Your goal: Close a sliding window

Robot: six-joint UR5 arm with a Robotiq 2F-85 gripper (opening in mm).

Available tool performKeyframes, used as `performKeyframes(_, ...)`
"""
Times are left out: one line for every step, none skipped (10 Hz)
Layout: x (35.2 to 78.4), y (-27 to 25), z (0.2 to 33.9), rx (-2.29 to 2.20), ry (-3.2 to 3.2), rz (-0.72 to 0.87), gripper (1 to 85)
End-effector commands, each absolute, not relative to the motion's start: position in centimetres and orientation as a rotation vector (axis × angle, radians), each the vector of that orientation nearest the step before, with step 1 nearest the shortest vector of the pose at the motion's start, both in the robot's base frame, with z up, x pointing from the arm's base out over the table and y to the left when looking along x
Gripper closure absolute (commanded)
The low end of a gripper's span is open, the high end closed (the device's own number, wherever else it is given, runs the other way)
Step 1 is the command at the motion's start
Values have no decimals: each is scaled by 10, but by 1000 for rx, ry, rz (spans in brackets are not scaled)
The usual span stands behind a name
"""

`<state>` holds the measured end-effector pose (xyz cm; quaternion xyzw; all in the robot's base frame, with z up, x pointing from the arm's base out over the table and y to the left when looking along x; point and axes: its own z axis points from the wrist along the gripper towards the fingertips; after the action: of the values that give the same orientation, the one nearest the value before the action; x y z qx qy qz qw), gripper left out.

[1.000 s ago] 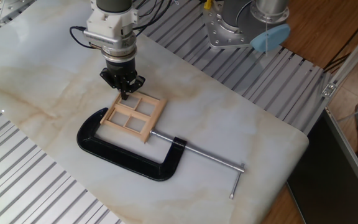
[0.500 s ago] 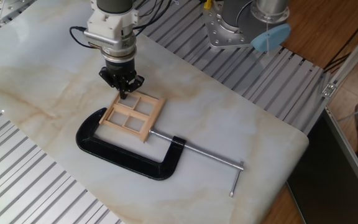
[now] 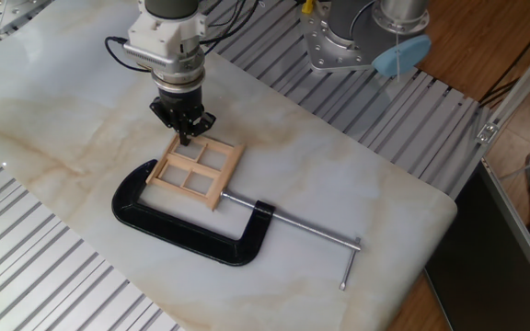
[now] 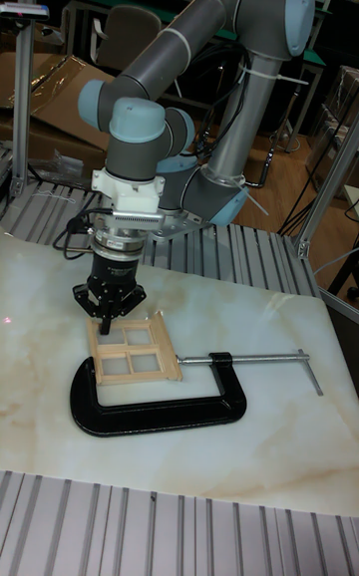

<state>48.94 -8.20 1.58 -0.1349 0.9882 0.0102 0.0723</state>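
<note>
Since the earlier frames the claw [image 3: 185, 138] has shifted only slightly along the far edge of the sliding window [image 3: 196, 172], while the window and the clamp lie where they did

Nearest the fixed camera, the black C-clamp [image 3: 184, 229] lies flat on the marbled surface [image 3: 357, 193], its long steel screw [image 3: 297, 232] running out to the right and ending in a thin cross handle. Its curved frame wraps around the near side of the window, and the screw tip meets the window's right-hand corner.

Just beyond, the sliding window [image 4: 131, 350] of pale wood lies flat inside the clamp's mouth, its cross bars marking four panes, turned at an angle to the surface edges.

At the window's far edge the claw [image 4: 108, 319] points straight down, its dark fingertips drawn close together and touching or just above the frame's top bar; whether they pinch anything cannot be told. Above it rise the white wrist block and the grey arm [image 4: 199, 28] with pale blue joint caps.

Farther back, ribbed metal panels [image 3: 274, 64] border the surface
</note>
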Motion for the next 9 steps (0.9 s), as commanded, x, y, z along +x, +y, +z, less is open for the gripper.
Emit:
performKeyframes(482, -81, 27, -357, 3008, 30, 850)
performKeyframes(479, -82, 32, -343, 3026, 20, 850)
performKeyframes(475, -81, 35, -320, 3044, 21, 850)
performKeyframes(471, -82, 39, -298, 3059, 17, 850)
performKeyframes(468, -82, 45, -266, 3075, 6, 850)
performKeyframes(469, -80, 51, -229, 3081, 0, 850)
performKeyframes(471, -75, 59, -153, 3076, 13, 850)
performKeyframes(474, -70, 67, -81, 3062, 36, 850)
performKeyframes(478, -65, 76, -23, 3046, 52, 850)
